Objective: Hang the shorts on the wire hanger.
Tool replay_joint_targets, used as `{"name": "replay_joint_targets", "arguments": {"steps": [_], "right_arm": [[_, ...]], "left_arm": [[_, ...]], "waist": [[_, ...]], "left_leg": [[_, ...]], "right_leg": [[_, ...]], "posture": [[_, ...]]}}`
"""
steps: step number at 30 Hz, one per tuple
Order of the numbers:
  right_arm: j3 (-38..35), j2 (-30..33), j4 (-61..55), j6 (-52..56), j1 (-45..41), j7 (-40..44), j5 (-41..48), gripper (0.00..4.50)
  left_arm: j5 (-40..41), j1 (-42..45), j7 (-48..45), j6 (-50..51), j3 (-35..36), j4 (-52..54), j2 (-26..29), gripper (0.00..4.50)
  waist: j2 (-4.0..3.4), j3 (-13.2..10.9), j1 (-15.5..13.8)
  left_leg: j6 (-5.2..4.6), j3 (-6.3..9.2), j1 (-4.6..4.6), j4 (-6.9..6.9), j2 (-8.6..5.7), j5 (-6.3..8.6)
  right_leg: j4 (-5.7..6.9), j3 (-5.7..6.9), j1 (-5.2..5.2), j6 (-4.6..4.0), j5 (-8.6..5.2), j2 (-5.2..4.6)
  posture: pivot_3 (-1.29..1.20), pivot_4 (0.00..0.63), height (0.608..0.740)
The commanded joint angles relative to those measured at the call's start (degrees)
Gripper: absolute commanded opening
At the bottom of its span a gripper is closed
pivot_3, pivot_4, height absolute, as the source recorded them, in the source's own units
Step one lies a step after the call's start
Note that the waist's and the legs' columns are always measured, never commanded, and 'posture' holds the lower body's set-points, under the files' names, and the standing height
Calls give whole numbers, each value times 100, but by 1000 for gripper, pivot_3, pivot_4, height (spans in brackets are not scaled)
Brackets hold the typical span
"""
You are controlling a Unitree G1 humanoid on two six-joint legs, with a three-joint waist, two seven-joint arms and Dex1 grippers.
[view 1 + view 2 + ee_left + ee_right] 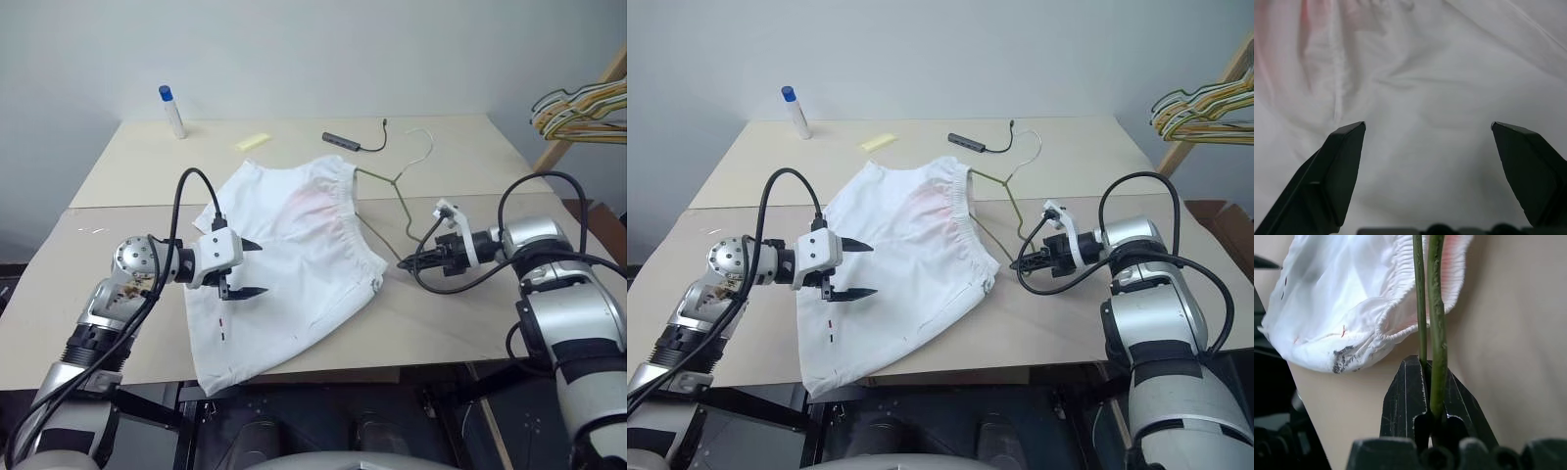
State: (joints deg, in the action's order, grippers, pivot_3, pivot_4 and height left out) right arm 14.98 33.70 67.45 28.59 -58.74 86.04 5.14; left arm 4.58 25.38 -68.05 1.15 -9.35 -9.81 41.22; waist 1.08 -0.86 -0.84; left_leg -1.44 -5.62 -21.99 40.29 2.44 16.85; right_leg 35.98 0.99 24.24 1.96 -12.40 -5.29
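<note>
Threading the wire hanger [1011, 201] into the waistband looks like the step in hand: the right gripper [1023, 262], clamped on its corner, should slide the wire under the elastic while the left gripper [860, 269], spread wide just above the cloth, hovers over the shorts [911, 264]. They lie flat mid-table, waistband toward the hanger, hems toward the robot's left; the hook points away from the robot.

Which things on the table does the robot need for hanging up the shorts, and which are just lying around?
Needed:
- shorts, flat on the table
- wire hanger, pinched by the right gripper
- left gripper, open above the shorts

Just lying around:
- blue-capped bottle
- yellow note
- dark adapter with cable
- bunch of coloured hangers off to the side
</note>
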Motion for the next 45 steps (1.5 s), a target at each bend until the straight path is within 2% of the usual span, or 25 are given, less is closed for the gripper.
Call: {"name": "replay_joint_targets", "arguments": {"steps": [1,3,6,10,15,19,23,28,31,36,45], "right_arm": [[-186,135,-653,-896,270,-64,-105,0],[-266,158,-922,-1172,417,-174,-117,0],[-352,272,-1560,-1720,757,-164,-117,0],[-229,405,-2322,-2430,1182,-269,-340,0],[-28,387,-2987,-2643,1401,-539,-668,0],[34,188,-3229,-1902,1224,-741,-721,0],[100,138,-3510,-1609,1185,-782,-775,0],[205,104,-3713,-1238,1167,-849,-856,0],[257,103,-3805,-1111,1153,-852,-886,0],[283,124,-4014,-962,1160,-836,-877,0],[293,215,-4460,-762,1230,-778,-814,0]], "left_arm": [[572,352,-67,181,406,183,-66,4473],[1158,531,-162,555,758,320,-123,4473],[1714,1127,-331,757,1349,148,152,4473],[1797,1882,-579,677,1540,-401,417,4473],[1148,2594,-1185,-74,947,-1380,461,4473],[933,2963,-1793,-279,451,-1754,200,4473],[386,3247,-1798,-581,-22,-2279,-85,4473],[76,3664,-1915,-678,-242,-3164,-453,4473],[-106,3842,-2037,-728,-373,-3521,-580,3883],[-494,4014,-1694,-907,-471,-4081,-822,2407],[-774,4128,-1642,-1123,-461,-4502,-1010,2407]], "waist": [[0,0,-2],[0,-1,3],[0,-1,33],[0,-1,85],[0,-1,120],[0,-1,147],[0,-1,152],[0,-1,165],[1,-1,175],[1,-1,193],[1,-1,213]], "left_leg": [[0,0,-1,0,0,0],[0,1,-4,2,1,0],[1,3,-6,3,2,-1],[25,4,1,1,0,-14],[28,-3,20,1,-3,-16],[33,-4,14,1,0,-20],[36,-4,1,2,-2,-21],[30,-5,1,4,-3,-17],[29,-4,-2,4,-3,-17],[20,-4,-1,4,-3,-12],[-1,-3,-7,6,-2,0]], "right_leg": [[-1,1,-1,0,0,0],[1,3,1,0,0,-1],[0,2,4,0,0,1],[-7,2,-6,1,0,1],[-10,-3,-18,3,-1,0],[-2,0,-13,2,-1,3],[-5,0,-4,3,-1,2],[-7,-2,-5,3,-1,1],[-6,-2,-1,3,-1,2],[-4,-4,0,4,-1,1],[-5,-2,4,4,-1,1]], "posture": [[88,0,740],[80,0,740],[72,0,740],[67,0,740],[67,0,740],[60,0,740],[48,0,740],[40,0,740],[33,0,740],[23,0,740],[10,0,740]]}}
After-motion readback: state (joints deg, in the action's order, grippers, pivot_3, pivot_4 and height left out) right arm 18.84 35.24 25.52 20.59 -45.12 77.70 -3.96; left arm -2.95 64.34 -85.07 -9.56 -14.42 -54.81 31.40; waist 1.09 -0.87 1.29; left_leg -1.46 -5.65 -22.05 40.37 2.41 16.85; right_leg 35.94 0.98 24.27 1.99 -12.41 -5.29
